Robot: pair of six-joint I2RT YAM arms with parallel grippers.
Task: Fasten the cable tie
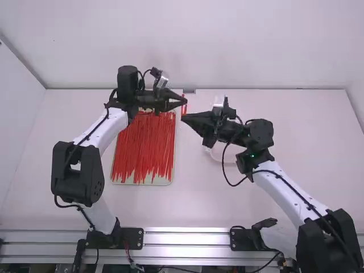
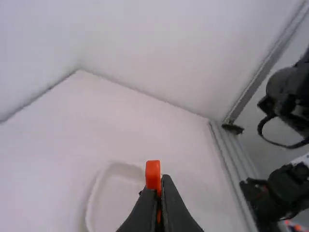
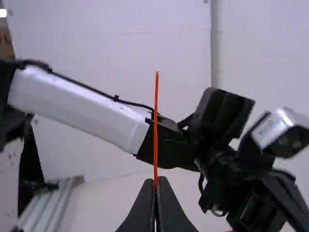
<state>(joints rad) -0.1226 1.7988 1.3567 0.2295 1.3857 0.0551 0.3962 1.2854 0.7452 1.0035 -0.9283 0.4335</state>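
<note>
A red cable tie (image 1: pixel 183 108) is held between both grippers above the table, just past the far right corner of the tray. My left gripper (image 1: pixel 183 103) is shut on its head end; in the left wrist view the orange-red head (image 2: pixel 153 174) sticks out past the closed gripper (image 2: pixel 158 194). My right gripper (image 1: pixel 184 117) sits just below and to the right of it. It is shut on the thin strap (image 3: pixel 156 125), which rises straight out of the gripper (image 3: pixel 155 183). The left arm (image 3: pixel 87 113) crosses behind the strap.
A pale tray (image 1: pixel 170 181) piled with dozens of red cable ties (image 1: pixel 145 148) lies under the left arm. A clear shallow dish (image 1: pixel 214 153) rests on the table below the right wrist, its rim (image 2: pixel 96 188) also showing in the left wrist view. Open tabletop lies to the right.
</note>
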